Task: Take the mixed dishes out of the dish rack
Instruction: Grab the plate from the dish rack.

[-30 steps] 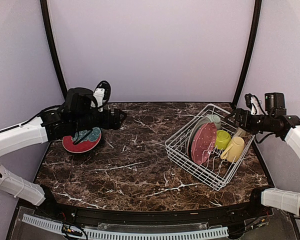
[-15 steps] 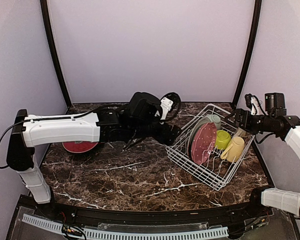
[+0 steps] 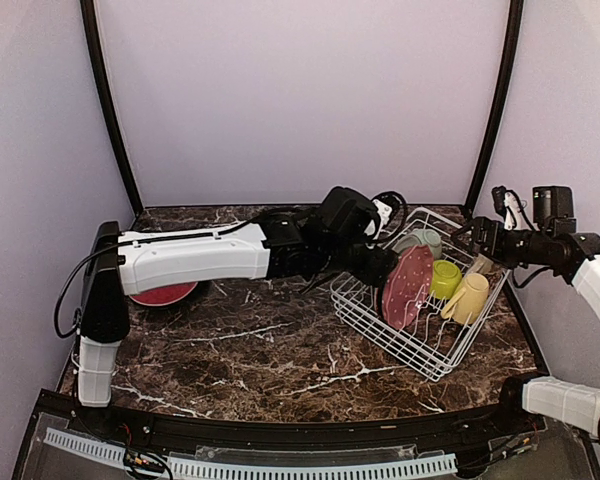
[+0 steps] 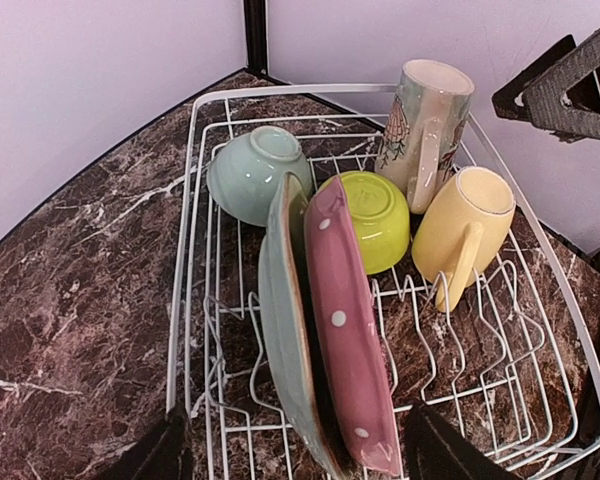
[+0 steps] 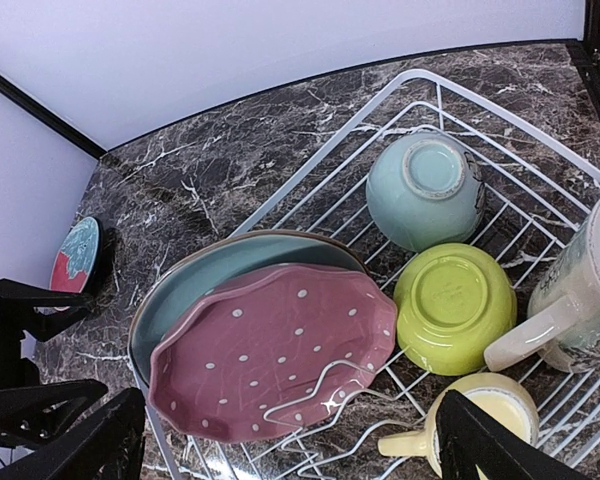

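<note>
Mixed dishes [image 4: 375, 215] stand in the white wire dish rack [image 4: 183, 250], on the right side of the dark marble table [image 3: 280, 340]. Your left gripper [image 4: 297, 430] hangs with jaws apart, astride the upright maroon-pink dotted plate [image 4: 345, 330] and grey-green plate [image 4: 285, 330]. Your right gripper [image 5: 295, 425] is spread wide, holding nothing.

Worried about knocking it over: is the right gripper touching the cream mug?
Apart. The left wrist view shows bare wall between the right gripper and the cream mug.

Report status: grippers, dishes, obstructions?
Left gripper open, at pink dotted plate and grey-green plate, upright in dish rack. Right gripper open, empty, over rack. Mint bowl, lime bowl, yellow mug, cream mug also racked. Nothing blocking.
</note>
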Action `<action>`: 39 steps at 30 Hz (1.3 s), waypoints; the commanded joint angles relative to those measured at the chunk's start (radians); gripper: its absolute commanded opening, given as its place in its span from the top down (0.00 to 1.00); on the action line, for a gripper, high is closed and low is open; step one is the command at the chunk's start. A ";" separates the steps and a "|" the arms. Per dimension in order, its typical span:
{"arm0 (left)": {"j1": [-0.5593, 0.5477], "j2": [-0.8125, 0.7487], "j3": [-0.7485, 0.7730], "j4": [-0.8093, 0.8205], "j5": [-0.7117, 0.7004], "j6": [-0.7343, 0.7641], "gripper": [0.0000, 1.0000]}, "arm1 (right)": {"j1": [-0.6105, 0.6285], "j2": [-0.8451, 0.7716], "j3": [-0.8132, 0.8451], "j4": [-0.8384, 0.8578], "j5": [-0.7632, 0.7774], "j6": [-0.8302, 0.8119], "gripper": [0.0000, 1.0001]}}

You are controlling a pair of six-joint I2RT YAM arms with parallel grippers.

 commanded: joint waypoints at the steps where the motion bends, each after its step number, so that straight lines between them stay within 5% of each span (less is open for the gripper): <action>1: -0.013 0.048 0.080 -0.075 0.008 0.002 0.31 | 0.007 -0.015 0.002 -0.008 0.015 -0.017 0.01; 19: -0.019 0.221 0.247 -0.158 -0.072 -0.020 0.68 | 0.006 -0.027 -0.012 -0.011 0.017 -0.018 0.01; 31: -0.019 0.322 0.350 -0.204 -0.073 -0.025 0.68 | 0.007 -0.031 -0.023 -0.012 0.018 -0.014 0.01; 39: -0.019 0.326 0.410 -0.238 -0.056 -0.018 0.82 | 0.006 -0.032 -0.026 -0.008 0.018 -0.013 0.01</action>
